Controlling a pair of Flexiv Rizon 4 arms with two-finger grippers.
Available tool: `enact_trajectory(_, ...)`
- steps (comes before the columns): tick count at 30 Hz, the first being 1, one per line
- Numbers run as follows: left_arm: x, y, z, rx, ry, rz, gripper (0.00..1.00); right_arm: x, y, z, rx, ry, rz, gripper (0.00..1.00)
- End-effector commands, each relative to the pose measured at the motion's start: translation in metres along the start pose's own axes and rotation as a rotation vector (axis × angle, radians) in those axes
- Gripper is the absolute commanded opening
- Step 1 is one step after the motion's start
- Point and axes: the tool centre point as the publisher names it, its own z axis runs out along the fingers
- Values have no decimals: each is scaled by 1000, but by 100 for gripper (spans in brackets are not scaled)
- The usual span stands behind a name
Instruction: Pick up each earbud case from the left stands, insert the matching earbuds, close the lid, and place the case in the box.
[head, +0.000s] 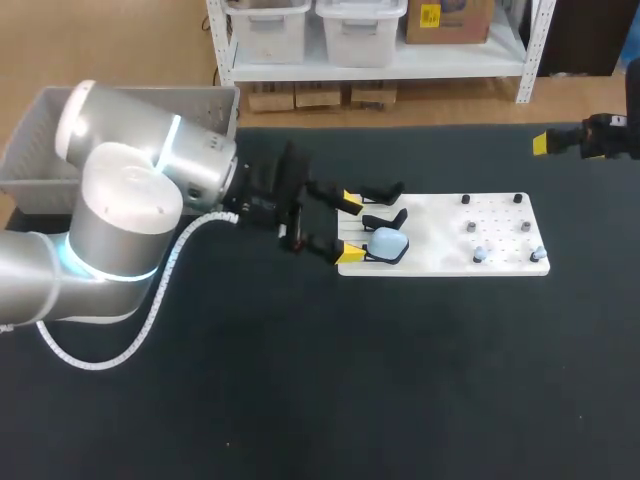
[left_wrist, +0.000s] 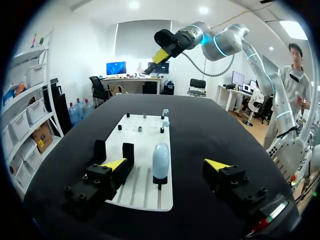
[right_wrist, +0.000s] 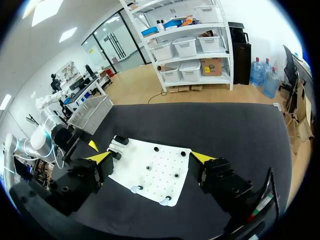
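At the board's (head: 500, 250) left end, my left tool (head: 352, 227) stands spread just short of the blue case (head: 388, 241), lined up to pinch it; my right tool (right_wrist: 151, 157) hangs spread, well apart.

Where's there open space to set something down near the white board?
The black table on the near side of the white board is bare, and so is the board's middle between stands and pegs. The stand end is crowded: the left gripper's open fingers flank the earbud case.

White board (head: 440, 236) on black table (head: 350, 380)
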Motion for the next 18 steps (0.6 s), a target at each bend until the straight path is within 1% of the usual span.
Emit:
enact_trajectory(1,3,3,-4,-19,7,1,100,0,0,-1,1,0,0,100)
enact_trajectory(2,4,7,-6,-23,15,1,100,0,0,-1,1,0,0,100)
enact_trajectory(4,4,8,-6,-24,4,-1,100,0,0,-1,1,0,0,100)
enact_trajectory(7,6,6,-1,-32,-11,-8,100,0,0,-1,1,0,0,100)
enact_trajectory(9,9,5,6,-26,8,-8,100,0,0,-1,1,0,0,100)
enact_trajectory(13,11,2,17,14,0,13,100,0,0,-1,1,0,0,100)
enact_trajectory(18,14,1,23,10,-7,16,100,0,0,-1,1,0,0,100)
